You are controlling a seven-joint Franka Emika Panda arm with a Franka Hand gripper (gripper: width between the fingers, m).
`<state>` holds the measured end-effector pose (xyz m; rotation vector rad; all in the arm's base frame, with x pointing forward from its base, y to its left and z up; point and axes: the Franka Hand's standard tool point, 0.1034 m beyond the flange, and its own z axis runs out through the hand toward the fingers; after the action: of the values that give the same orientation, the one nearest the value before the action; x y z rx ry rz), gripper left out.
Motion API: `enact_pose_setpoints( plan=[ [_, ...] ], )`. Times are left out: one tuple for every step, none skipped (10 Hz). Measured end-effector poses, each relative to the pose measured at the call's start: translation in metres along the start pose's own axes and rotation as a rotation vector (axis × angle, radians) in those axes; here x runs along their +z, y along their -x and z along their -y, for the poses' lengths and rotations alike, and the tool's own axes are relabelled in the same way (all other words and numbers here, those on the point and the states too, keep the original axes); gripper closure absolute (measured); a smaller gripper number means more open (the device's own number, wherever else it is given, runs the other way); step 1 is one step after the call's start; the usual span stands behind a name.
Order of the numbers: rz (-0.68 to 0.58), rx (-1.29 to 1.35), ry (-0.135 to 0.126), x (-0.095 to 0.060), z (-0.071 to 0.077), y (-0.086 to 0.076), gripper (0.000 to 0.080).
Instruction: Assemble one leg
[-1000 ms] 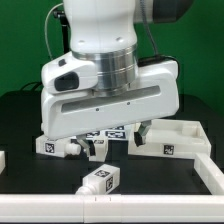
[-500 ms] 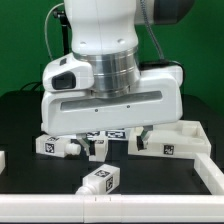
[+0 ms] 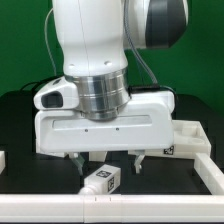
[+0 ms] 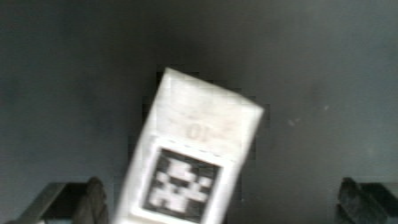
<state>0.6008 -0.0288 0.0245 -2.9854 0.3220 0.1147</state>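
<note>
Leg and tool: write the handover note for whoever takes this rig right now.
Tool: open, hovering just above the leg, one finger on either side of it, not touching it in the wrist view.
Leg: white tagged block lying loose on the black table, just behind the front white rail.
A white tagged part lies at the exterior view's right.
Done: tool lined up over the leg.
Left: lower, close on the leg, lift it and fit it; no joint is visible yet.
</note>
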Motion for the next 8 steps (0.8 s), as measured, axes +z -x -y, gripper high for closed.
enact_pose_setpoints(
  plan=[
    [-0.013,0.028,0.002,0.0045,0.0001,-0.0016,0.0151],
    [-0.033,0.009,0.004,0.0103,0.0003,-0.0044,0.0151],
    [-0.041,-0.001,0.005,0.0129,-0.0005,-0.0047,0.0151],
    [-0.041,-0.002,0.005,0.0125,-0.0003,-0.0048,0.0151],
    [-0.041,-0.002,0.005,0.0126,-0.0002,-0.0048,0.0266],
    [-0.041,-0.002,0.005,0.0126,-0.0002,-0.0048,0.0402],
    [-0.041,-0.003,0.005,0.0126,-0.0002,-0.0048,0.0402],
    [-0.054,-0.041,0.009,0.0122,-0.0036,-0.0052,0.0517]
  ],
)
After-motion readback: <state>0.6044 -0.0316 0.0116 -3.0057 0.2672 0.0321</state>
